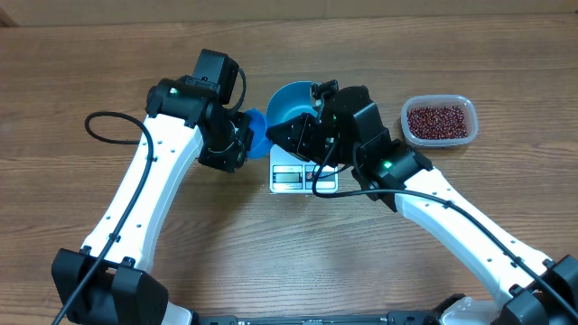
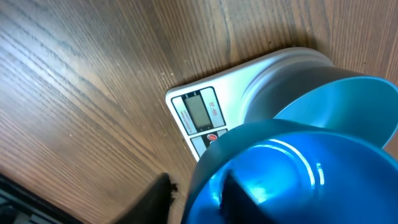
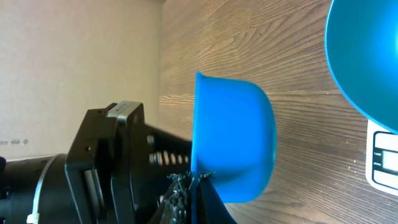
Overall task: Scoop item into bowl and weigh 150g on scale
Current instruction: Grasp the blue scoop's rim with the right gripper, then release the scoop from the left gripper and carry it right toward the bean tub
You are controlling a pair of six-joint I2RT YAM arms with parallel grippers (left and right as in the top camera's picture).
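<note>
Two grippers at blue scoop point(image 1: 256, 134); R gripper point(image 3: 196, 183) pinched shut on its rim; L gripper point(image 1: 242, 137) can't tell; beans point(image 1: 439, 120) in clear tub point(image 1: 405, 123) well to right, nearer R arm.

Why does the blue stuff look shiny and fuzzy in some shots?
Overhead: evenly lit and sharp. Left wrist: the scoop sits close to the lens, blurred, with a white glare streak; the scale behind is clearer. Right wrist: table grain crisp.
</note>
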